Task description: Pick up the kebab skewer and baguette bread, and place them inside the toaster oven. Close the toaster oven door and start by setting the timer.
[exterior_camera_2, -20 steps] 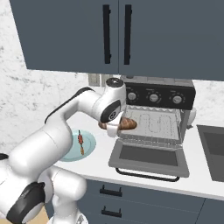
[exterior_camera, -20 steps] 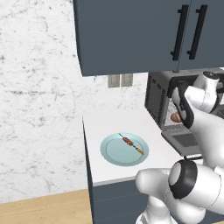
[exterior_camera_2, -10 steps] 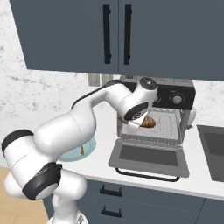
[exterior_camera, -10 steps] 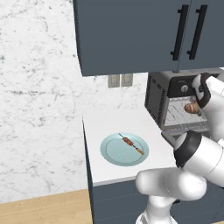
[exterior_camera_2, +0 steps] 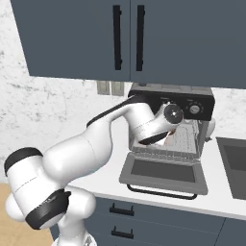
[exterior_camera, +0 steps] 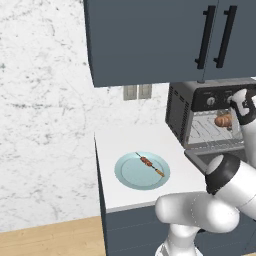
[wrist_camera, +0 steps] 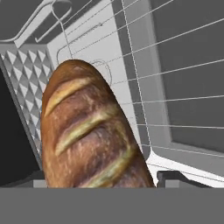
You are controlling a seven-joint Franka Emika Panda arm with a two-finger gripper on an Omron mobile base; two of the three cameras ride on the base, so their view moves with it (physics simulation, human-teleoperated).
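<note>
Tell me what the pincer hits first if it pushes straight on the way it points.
Holding the baguette, the pincer points into the open toaster oven; the loaf's tip would likely meet the wire rack first, though depth is unclear.

My left base view looked forward and down from behind-left; my right base view did so from behind-right. Both shared the toaster oven on the tabletop. My hand view sat close inside it, against the baguette bread.

The white bench carries a pale blue plate near its front and the toaster oven at its back.
</note>
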